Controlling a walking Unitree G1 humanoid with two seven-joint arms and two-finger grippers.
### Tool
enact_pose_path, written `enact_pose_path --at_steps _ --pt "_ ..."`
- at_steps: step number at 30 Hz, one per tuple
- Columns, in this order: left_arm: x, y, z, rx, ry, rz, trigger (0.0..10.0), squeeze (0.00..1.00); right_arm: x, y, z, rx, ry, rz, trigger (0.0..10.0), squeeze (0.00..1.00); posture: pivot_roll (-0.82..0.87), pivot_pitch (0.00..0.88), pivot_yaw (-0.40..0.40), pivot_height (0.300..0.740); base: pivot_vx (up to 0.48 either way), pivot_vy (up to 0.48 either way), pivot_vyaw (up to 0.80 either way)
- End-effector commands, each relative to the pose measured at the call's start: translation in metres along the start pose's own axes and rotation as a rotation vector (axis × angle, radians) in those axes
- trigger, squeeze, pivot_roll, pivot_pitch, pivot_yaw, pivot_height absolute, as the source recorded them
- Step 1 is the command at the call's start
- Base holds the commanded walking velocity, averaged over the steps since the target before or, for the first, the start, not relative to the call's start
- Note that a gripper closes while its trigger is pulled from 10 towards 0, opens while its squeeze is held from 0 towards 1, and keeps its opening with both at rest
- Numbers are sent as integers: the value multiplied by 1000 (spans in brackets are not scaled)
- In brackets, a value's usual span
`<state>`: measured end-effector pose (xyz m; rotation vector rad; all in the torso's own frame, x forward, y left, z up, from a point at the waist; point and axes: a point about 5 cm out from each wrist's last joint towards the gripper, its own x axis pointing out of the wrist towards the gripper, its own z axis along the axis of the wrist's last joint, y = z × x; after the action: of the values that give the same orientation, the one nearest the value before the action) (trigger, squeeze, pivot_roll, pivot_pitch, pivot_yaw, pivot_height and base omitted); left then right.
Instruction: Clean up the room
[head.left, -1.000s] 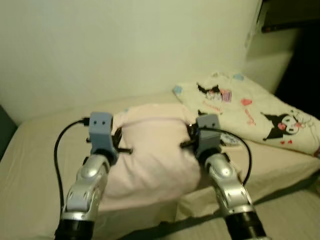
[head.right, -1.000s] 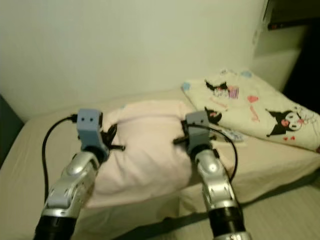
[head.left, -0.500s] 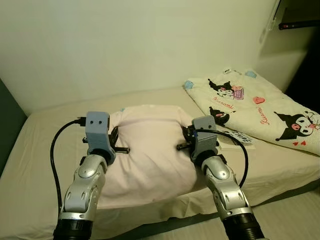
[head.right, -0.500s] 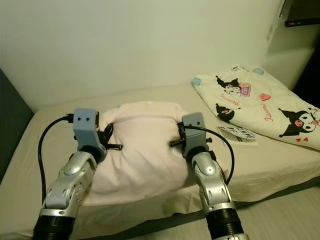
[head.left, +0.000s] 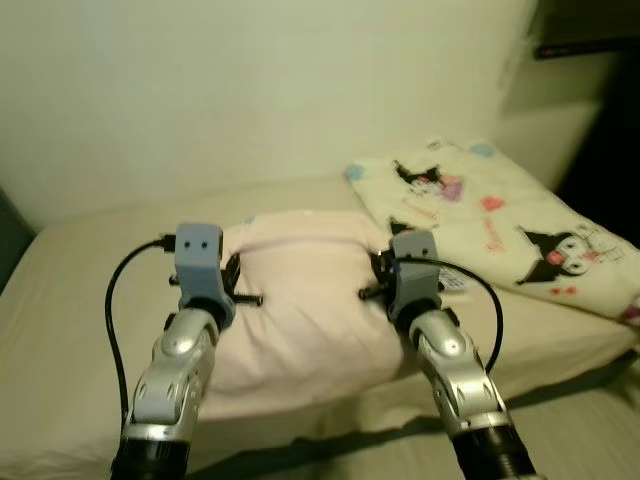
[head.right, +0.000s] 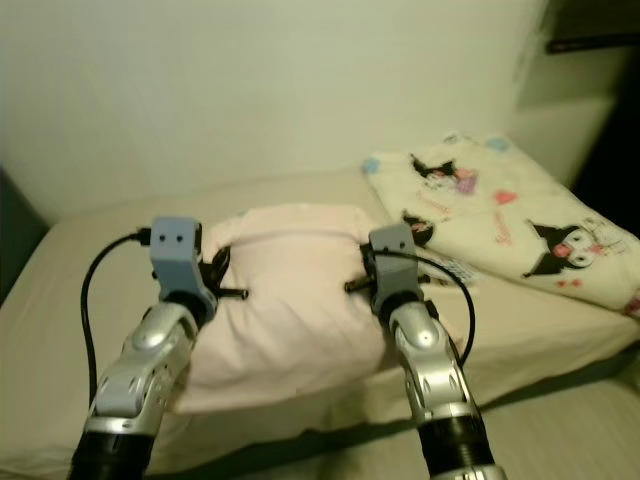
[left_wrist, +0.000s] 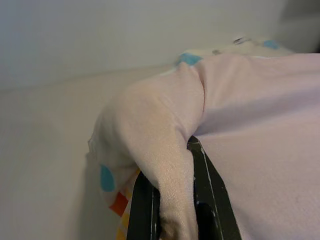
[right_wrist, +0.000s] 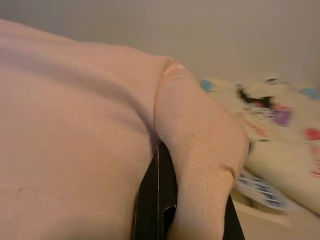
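A pale pink pillow lies on the beige bed, held between my two arms. My left gripper is shut on the pillow's left edge; the left wrist view has the pink cloth pinched between its black fingers. My right gripper is shut on the pillow's right edge, with cloth bunched over its fingers in the right wrist view. A cream blanket with black cartoon figures lies on the bed to the right.
A printed booklet lies on the bed just right of my right gripper. A pale wall runs behind the bed. The bed's front edge and a strip of floor show at the lower right. A dark opening is at the far right.
The camera has swung, so the whole scene shifted left and blurred. Both grippers still hold the pillow, which looks slightly bunched and raised at the front.
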<state>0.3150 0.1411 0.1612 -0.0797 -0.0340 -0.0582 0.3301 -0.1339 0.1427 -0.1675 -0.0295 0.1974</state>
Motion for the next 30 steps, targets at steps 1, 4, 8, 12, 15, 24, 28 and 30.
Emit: enact_pose_path --at_steps 1,4,8,12,15,24,28,30 --pt "-1 11 9 13 -42 53 10000 0 2 3 13 -19 -52 -5 10000 0 -87 45 24 740 0 0 800" --pt "0 10 9 19 -40 43 10000 0 2 1 12 11 -53 -20 10000 0 -86 45 25 740 0 0 800" --pt "1 9 8 44 -34 29 10000 0 1 -2 12 51 -61 -43 10000 0 -86 44 27 740 0 0 316" --pt "1 5 8 60 -33 -1 10000 0 1 -2 12 52 -61 -45 10000 0 -87 43 28 740 0 0 0" --pt "1 4 6 82 -19 -7 10000 0 1 -2 12 53 -61 -46 10000 0 -87 43 27 740 0 0 0" --pt "1 4 3 75 -3 -16 10000 0 -1 0 11 62 -59 -44 10000 0 -83 46 32 740 0 0 0" --pt "1 3 0 83 8 -23 10000 0 -1 0 9 62 -53 -44 10000 0 -83 46 32 740 0 0 0" --pt "0 3 -2 88 16 -24 10000 0 -2 1 9 27 -49 -45 10000 0 -84 51 36 740 0 0 0"
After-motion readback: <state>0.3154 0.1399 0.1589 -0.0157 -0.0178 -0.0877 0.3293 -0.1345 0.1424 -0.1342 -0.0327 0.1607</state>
